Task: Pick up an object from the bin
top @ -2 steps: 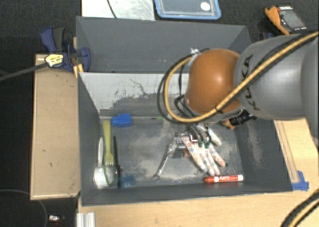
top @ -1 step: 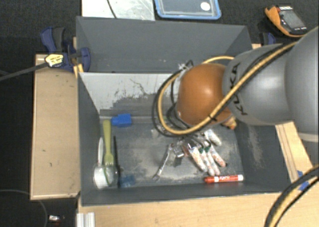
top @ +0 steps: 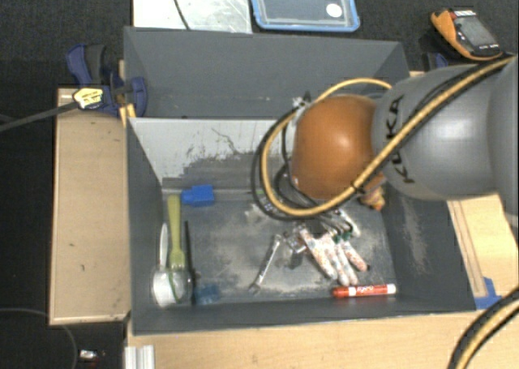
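Pink-and-white speckled crumpled bundle (top: pixel 334 257), lower centre of frame, just below and right of claw (top: pixel 302 239); red cylindrical plastic marker (top: pixel 363 289) beneath it; claw spread or pressed together, impossible to tell.

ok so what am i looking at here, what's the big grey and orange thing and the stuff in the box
The grey shape is a robot arm, reaching in from the right; the orange dome is a cover on its wrist. One camera looks down from above. The box is a metal bin of loose things, and the arm is to pick one out. Its gripper hangs low over the middle, by a white-and-red bundle and a metal piece. A red marker lies near the front wall; a blue block and a yellow-green stick lie at left. I cannot tell whether it holds anything.
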`<control>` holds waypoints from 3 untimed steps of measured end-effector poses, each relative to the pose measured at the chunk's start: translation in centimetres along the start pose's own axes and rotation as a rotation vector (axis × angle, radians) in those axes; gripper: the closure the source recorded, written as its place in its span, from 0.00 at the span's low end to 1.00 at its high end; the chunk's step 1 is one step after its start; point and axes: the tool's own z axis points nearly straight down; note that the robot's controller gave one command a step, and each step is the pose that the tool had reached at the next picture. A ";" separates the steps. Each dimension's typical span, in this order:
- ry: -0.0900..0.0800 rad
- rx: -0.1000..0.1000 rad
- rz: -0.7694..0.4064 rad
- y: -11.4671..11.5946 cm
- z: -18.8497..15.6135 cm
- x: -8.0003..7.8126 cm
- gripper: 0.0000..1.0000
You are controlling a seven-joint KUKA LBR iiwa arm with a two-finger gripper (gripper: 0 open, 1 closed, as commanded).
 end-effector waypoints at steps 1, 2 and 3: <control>0.000 0.000 -0.093 0.7 0.8 -0.7 0.00; -0.005 0.002 -0.440 0.9 5.0 -0.6 0.00; -0.002 0.000 -0.472 2.4 5.7 0.2 1.00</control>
